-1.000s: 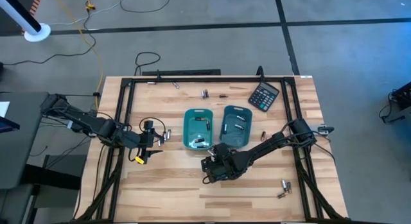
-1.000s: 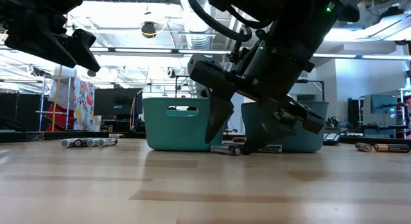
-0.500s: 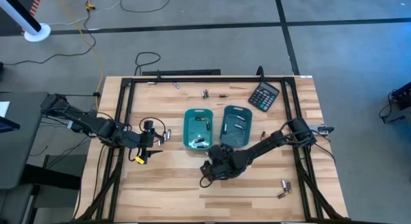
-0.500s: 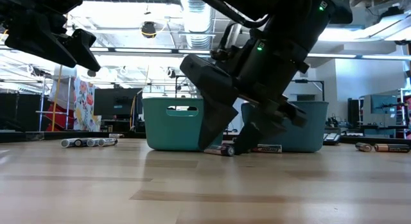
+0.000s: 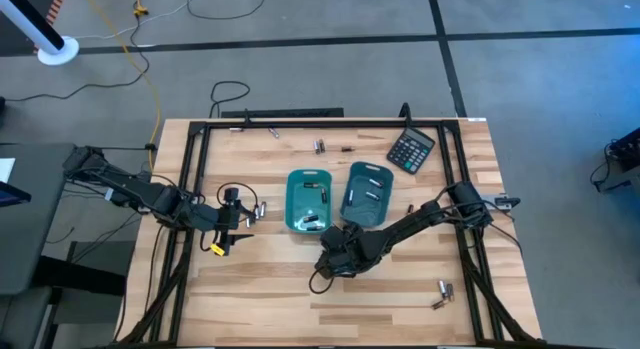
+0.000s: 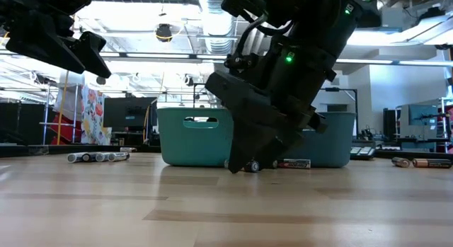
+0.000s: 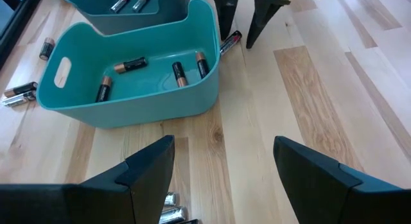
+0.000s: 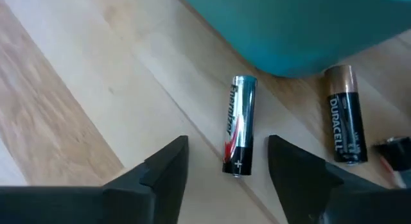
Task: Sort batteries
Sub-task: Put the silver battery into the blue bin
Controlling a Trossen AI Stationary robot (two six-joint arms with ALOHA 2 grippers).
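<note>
Two teal trays [image 5: 308, 200] [image 5: 366, 197] stand mid-table, each with batteries inside. A silvery battery [image 8: 237, 124] lies flat on the wood just outside a tray's near corner, and a dark coppery-ended one [image 8: 343, 121] lies beside it. My right gripper [image 8: 228, 142] is open and slants down over the silvery battery; its fingers stand on either side of the battery's near end with a gap on each side. In the low view its tips [image 6: 244, 161] are down by that battery [image 6: 252, 166]. My left gripper [image 7: 225, 166] waits open, raised left of the trays [image 5: 240, 214].
A black calculator [image 5: 411, 149] lies at the far right. Loose batteries lie by my left gripper [image 5: 258, 206], near the far edge [image 5: 320, 145], right of the trays [image 5: 409, 210] and at the near right [image 5: 440, 294]. Bare wood stretches along the near edge.
My right gripper has rolled about its own axis and shifted a little toward the table's left edge, so its fingers now stand on either side of the silvery battery. The battery has shifted a little to the left.
</note>
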